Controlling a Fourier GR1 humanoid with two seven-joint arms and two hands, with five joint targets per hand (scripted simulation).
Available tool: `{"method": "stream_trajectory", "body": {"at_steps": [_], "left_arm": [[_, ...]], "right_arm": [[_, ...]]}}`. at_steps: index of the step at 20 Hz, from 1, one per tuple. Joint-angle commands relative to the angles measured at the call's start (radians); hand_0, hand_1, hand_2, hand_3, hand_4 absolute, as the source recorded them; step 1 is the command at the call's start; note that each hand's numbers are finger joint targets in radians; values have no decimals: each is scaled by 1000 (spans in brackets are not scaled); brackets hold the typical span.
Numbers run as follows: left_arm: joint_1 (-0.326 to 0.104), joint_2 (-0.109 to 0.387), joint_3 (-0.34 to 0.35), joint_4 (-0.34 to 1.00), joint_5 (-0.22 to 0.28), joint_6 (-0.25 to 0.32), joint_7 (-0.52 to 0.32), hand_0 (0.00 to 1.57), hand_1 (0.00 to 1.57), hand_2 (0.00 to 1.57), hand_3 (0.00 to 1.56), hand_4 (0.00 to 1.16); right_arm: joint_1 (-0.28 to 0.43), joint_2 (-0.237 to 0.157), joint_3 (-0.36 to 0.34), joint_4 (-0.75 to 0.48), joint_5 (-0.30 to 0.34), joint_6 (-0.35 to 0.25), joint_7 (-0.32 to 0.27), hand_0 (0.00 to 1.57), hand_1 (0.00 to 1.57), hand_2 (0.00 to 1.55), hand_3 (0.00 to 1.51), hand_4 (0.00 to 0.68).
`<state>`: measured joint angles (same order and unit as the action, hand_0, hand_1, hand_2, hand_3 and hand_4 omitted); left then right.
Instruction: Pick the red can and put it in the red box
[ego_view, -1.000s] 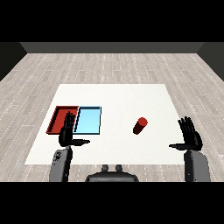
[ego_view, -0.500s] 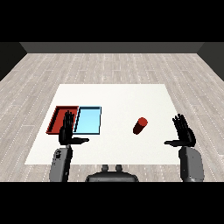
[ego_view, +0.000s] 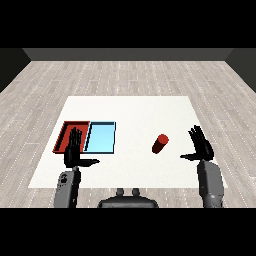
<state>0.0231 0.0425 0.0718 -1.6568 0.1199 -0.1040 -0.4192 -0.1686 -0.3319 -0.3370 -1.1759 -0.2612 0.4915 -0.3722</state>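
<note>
Since earlier, our right hand (ego_view: 201, 146) has drifted inward toward the red can (ego_view: 160, 144), fingers spread; our left hand (ego_view: 75, 150) hangs open over the red tray (ego_view: 64, 134) beside the light blue tray (ego_view: 101, 137).

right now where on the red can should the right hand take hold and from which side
Probably round the middle of the red can, coming in from its right. The can stands upright on the table, its top end facing up, so its long curved side faces the open right hand, which is the nearer hand.
</note>
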Motion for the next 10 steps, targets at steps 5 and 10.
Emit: {"method": "stream_trajectory", "body": {"at_steps": [5, 10], "left_arm": [[-43, -3, 6, 79, -36, 16, -63, 0, 0, 0, 0, 0], [-68, 21, 50, 163, 3, -12, -95, 0, 0, 0, 0, 0]], "right_arm": [[-6, 68, 36, 78, -7, -6, -5, 0, 0, 0, 0, 0], [-61, 101, 69, 138, 21, -33, -49, 0, 0, 0, 0, 0]]}}
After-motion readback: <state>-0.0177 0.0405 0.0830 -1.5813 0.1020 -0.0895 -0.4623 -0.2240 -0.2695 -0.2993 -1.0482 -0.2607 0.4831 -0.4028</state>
